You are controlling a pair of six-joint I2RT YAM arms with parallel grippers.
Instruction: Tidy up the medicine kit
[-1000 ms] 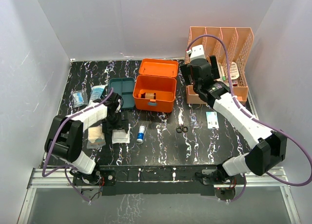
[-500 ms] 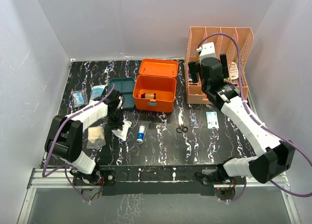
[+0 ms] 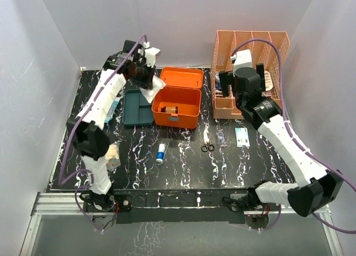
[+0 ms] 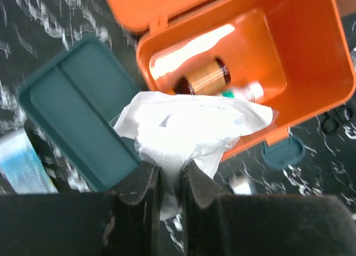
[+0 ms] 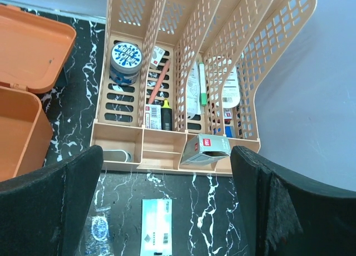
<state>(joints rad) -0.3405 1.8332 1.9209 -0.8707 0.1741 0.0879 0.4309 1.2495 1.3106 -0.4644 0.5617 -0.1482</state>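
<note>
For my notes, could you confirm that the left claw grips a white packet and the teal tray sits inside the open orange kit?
Not quite: the teal tray lies beside the open orange kit, not inside it, as the top external view shows. The left claw does grip a white packet.

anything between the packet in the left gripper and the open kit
Nothing visible. The left gripper holds the packet over the rim of the kit, whose lid is open. A bottle lies on the kit's floor, with bare floor beside it.
</note>
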